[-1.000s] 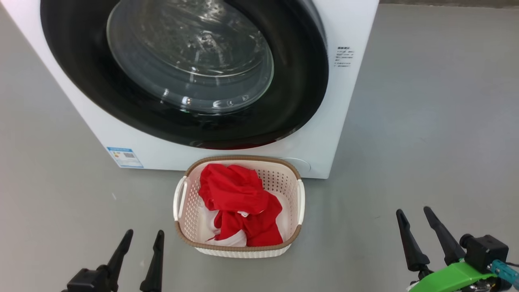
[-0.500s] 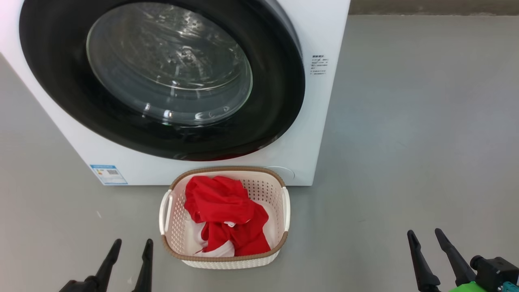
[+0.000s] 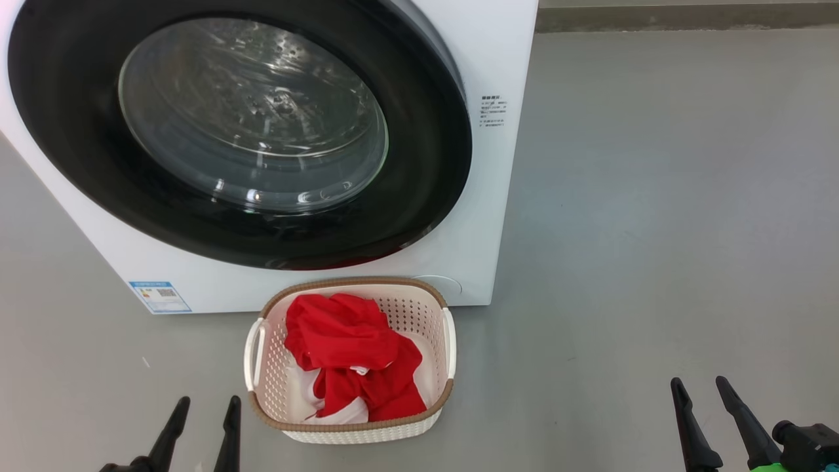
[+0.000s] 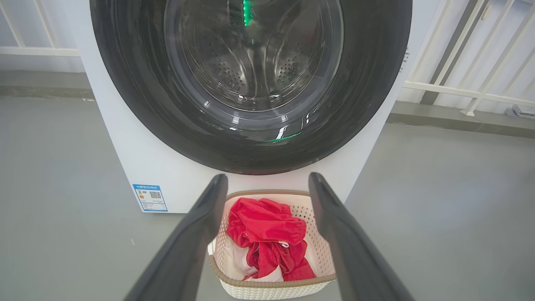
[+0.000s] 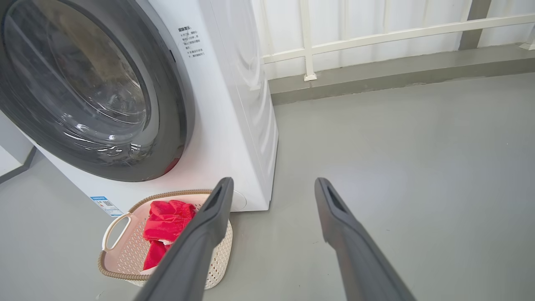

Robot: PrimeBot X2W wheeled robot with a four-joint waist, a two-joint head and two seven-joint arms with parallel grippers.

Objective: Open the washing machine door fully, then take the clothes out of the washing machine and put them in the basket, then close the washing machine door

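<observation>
Clothes (image 3: 354,357) in basket (image 3: 419,308) before washing machine (image 3: 485,196)

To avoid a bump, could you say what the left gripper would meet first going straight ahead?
Probably the washing machine's round glossy black door, above the cream perforated basket; depth is unclear.

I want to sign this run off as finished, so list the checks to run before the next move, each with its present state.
1. The clothes lie inside the basket: ok.
2. Drum emptied: ok as far as the glass shows; the left wrist view has bare steel behind it.
3. The washing machine door sits flush against the washing machine: ok.
4. Door latched: cannot tell.
5. Left gripper open, empty, clear of the basket: ok.
6. Right gripper open, empty, over bare floor: ok.
</observation>
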